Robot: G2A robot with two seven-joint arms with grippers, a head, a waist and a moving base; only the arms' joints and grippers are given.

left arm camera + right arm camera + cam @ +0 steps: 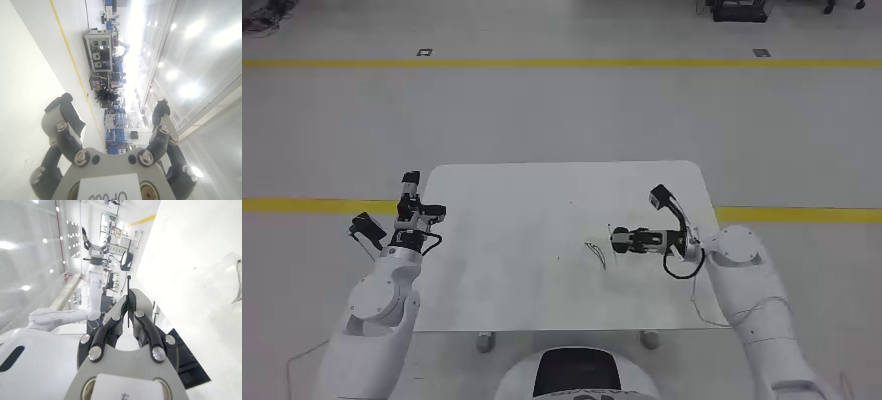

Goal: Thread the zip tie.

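A black zip tie point(128, 298) stands pinched between the fingers of my right gripper point(128, 294), its square head point(129, 277) sticking out past the fingertips. In the top view this right gripper point(618, 240) hovers over the right half of the white table point(512, 290), shut on the thin tie point(610, 232). A couple more loose zip ties point(595, 252) lie on the table just beside it; one of them point(238, 279) also appears in the right wrist view. My left gripper point(113, 103) is open and empty, raised at the table's left edge point(387, 205), pointing away from the table.
The left arm's open gripper point(95, 241) is seen far off in the right wrist view. The table's middle and left part are bare white surface. A yellow floor line point(802, 214) runs behind the table.
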